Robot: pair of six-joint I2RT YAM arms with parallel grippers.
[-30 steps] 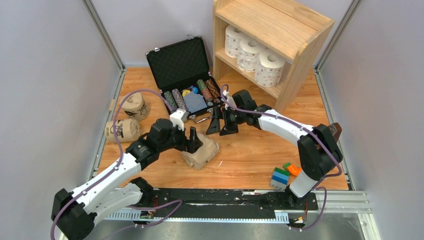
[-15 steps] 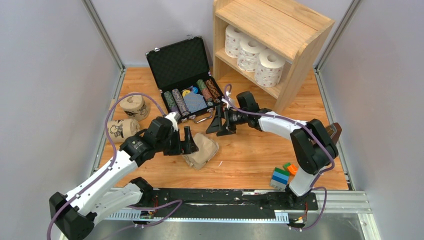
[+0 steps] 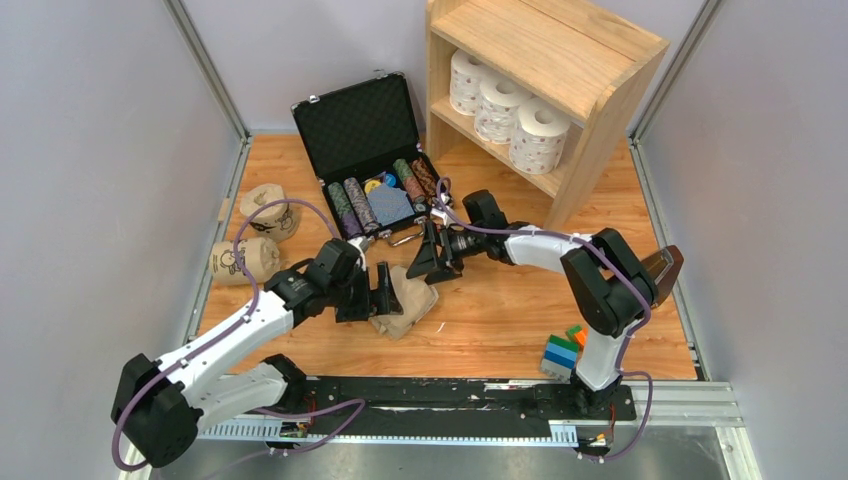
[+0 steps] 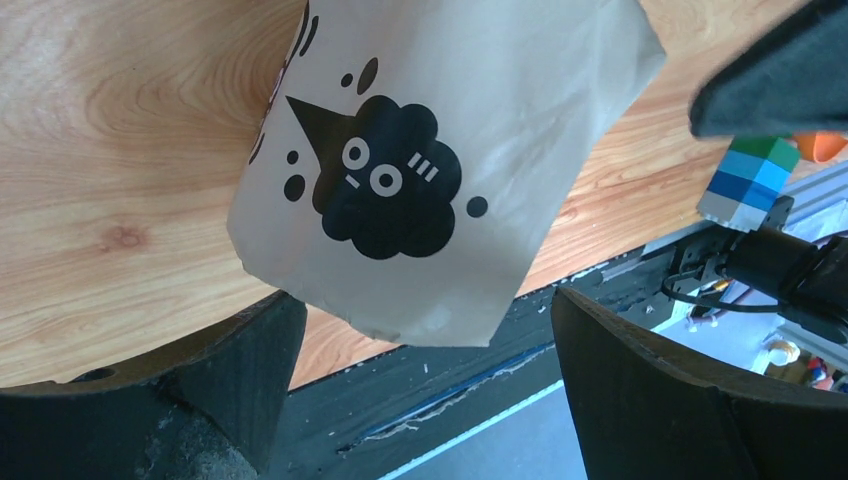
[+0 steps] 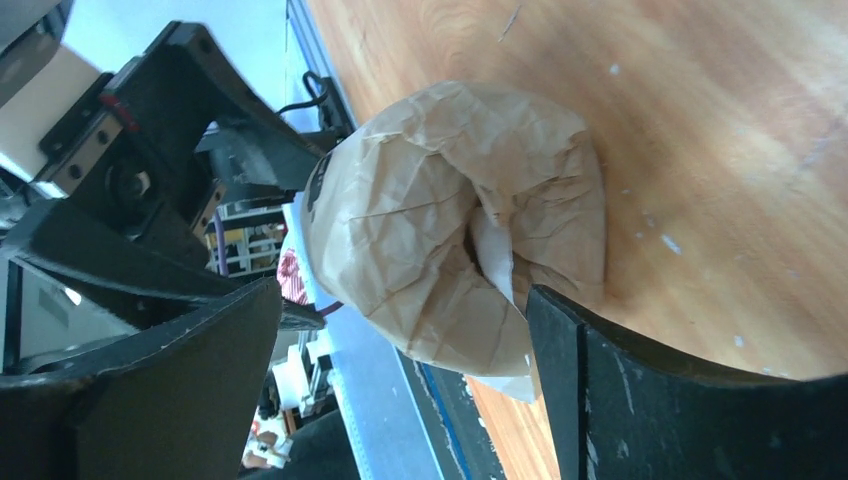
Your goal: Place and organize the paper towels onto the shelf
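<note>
Bright, even light falls from above in the top view. The orange-brown wooden table top (image 3: 500, 310) carries only soft, faint shadows, and the inside of the tall light-wood shelf (image 3: 590, 60) is slightly shaded. The wide lens makes the plain grey walls (image 3: 90, 200) lean outward. In the left wrist view the tan paper-wrapped roll with black cartoon print (image 4: 450, 120) is sharp, while the black fingers (image 4: 680, 390) are dark and soft-edged. In the right wrist view the same roll (image 5: 420, 230) is crisp, and the background at upper left is washed out pale blue.
</note>
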